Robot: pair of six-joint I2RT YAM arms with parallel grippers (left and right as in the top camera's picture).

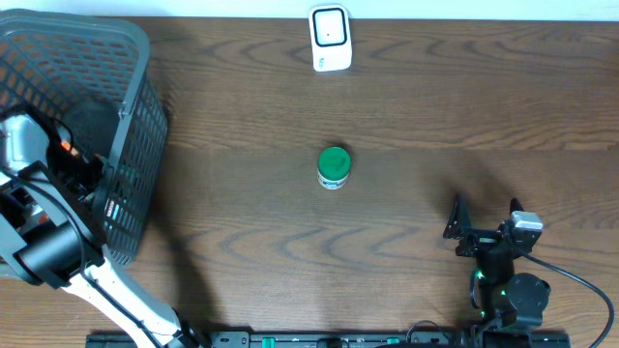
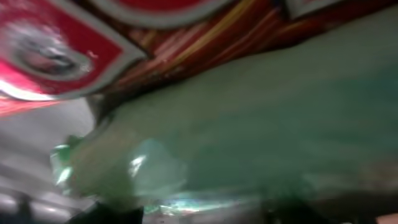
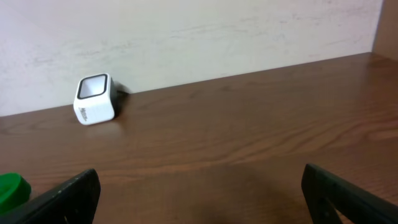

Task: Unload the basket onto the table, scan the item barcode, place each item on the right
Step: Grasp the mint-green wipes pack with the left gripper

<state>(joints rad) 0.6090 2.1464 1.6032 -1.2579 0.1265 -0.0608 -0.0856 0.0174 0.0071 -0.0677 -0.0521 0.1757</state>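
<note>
My left arm [image 1: 44, 246] reaches down into the grey mesh basket [image 1: 135, 145] at the table's left, and its gripper is hidden there from overhead. The left wrist view is a close blur. A green packet [image 2: 249, 124] fills it, pressed right up to my left gripper [image 2: 205, 214], and a red pack [image 2: 56, 50] lies above. The dark fingertips [image 2: 118, 214] barely show, so I cannot tell how the jaws stand. No barcode shows. The white scanner [image 1: 330, 37] [image 3: 94, 99] stands at the far edge. My right gripper [image 1: 484, 215] [image 3: 205, 199] rests open and holds nothing at the front right.
A small jar with a green lid [image 1: 334, 166] [image 3: 12, 190] stands upright mid-table, between the scanner and the front edge. The basket's tall wall stands between the left arm and the rest of the table. A pale wall [image 3: 199, 37] rises behind the scanner.
</note>
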